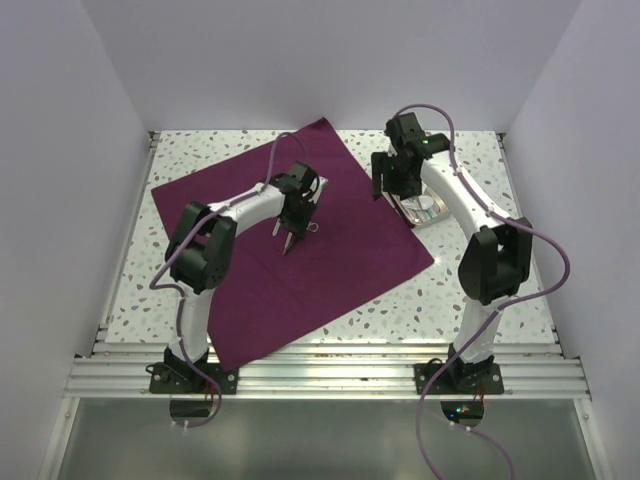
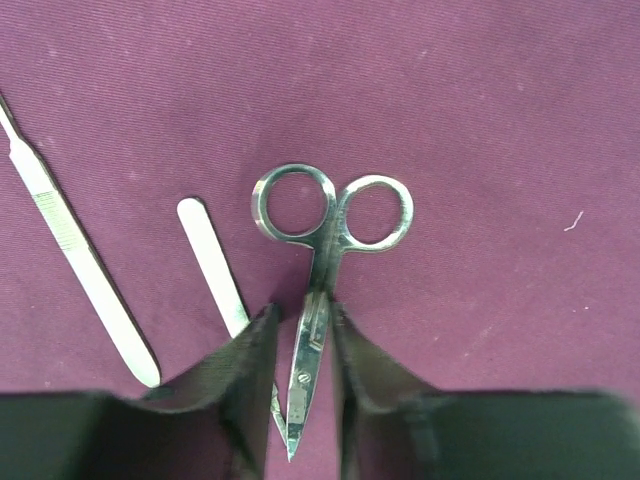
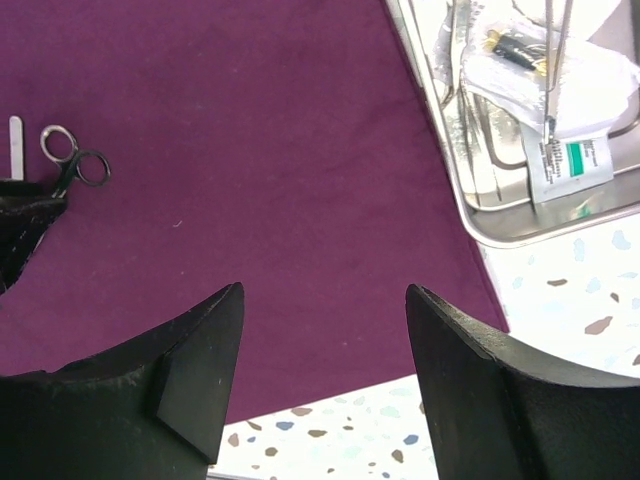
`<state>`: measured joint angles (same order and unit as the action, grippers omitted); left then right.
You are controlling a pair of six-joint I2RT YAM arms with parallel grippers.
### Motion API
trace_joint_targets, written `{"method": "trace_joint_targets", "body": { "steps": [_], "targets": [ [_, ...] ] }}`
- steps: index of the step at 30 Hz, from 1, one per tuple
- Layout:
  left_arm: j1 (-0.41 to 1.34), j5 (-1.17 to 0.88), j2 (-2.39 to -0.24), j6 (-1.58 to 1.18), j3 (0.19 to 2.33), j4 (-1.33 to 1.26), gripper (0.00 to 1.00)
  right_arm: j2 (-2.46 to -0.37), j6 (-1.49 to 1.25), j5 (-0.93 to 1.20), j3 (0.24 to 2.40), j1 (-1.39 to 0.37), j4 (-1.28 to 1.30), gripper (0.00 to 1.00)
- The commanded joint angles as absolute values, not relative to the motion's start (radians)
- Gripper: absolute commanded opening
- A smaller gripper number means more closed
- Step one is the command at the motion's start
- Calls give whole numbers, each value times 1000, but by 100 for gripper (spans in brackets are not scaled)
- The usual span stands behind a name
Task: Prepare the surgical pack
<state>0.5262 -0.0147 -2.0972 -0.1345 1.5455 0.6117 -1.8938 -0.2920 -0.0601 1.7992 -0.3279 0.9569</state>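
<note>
Deep purple-maroon fabric drape (image 1: 340,260) spread flat over left and centre of speckled bench (image 1: 480,290), one corner at far edge. Left end effector (image 2: 302,308) closing, jaws narrowly astride steel scissors (image 2: 320,262) lying on drape. Right end effector (image 3: 323,290) released wide, empty, above drape's right-hand edge.

You're looking into a plain booth. A white back wall (image 1: 330,60) and white side walls on the left (image 1: 60,200) and right (image 1: 590,180) close in the tabletop (image 1: 400,310), a pale terrazzo slab flecked with grey and brown chips. Ribbed aluminium rails (image 1: 330,375) run along its near edge, and below them a glossy grey panel (image 1: 320,440) catches a dull reflection. The light is soft and even with a faint lilac cast, and the shadows are weak.
</note>
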Motion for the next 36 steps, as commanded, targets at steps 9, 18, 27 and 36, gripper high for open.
{"method": "trace_joint_targets", "body": {
  "steps": [9,18,27,36],
  "targets": [
    [538,-18,-2172,-109,1595,686,9,-1922,-331,-49,1867,-387,954,70],
    [534,-80,-2126,-140,1701,733,0,-1933,-514,121,1786,-402,827,72],
    [503,-152,-2086,-167,1710,749,0,-1945,-587,173,1723,-400,779,72],
    [505,-110,-1967,-141,1500,730,34,-1905,-568,163,1689,-394,776,73]
  ]
}}
